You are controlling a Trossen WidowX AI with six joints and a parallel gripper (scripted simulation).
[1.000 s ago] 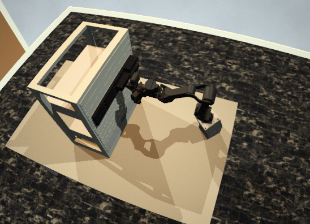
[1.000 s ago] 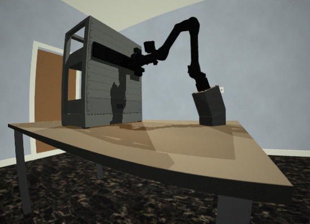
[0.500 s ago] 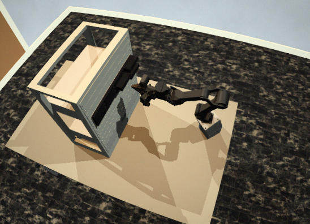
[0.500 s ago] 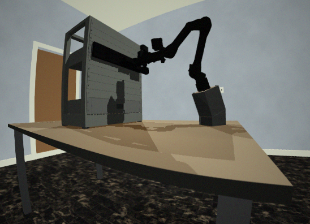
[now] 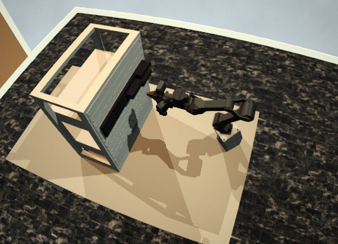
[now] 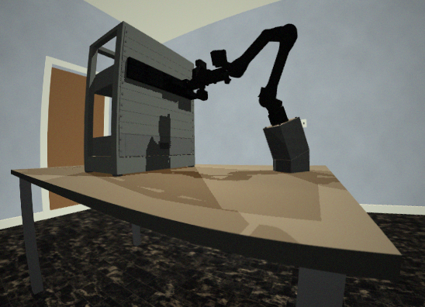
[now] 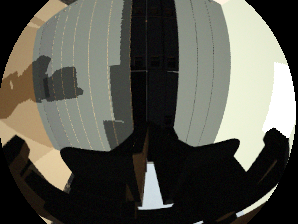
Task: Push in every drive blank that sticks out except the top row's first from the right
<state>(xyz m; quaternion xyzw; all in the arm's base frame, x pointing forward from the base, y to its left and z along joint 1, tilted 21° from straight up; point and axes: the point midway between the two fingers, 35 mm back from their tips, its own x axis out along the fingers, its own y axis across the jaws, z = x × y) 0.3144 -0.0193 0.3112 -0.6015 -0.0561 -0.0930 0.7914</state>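
Observation:
The grey rack (image 5: 123,119) (image 6: 155,115) (image 7: 80,50) stands upright on the table, its front facing my arm. A black band of drive blanks (image 5: 118,108) (image 6: 151,74) (image 7: 152,43) runs across the upper front. At its right end as I face it, a black blank (image 5: 142,68) sticks out clearly, and another (image 5: 135,83) beside it stands out less. My gripper (image 5: 150,93) (image 6: 187,89) (image 7: 147,125) is open and empty. It points at the right part of the band, a short way off the front. I cannot tell the single rows apart.
The rack is an open frame with cream shelves (image 5: 83,73) behind its front. My arm's base (image 5: 229,138) (image 6: 287,146) stands on the tan table (image 5: 173,187) (image 6: 248,197) to the right of the rack. A dark patterned floor surrounds the table.

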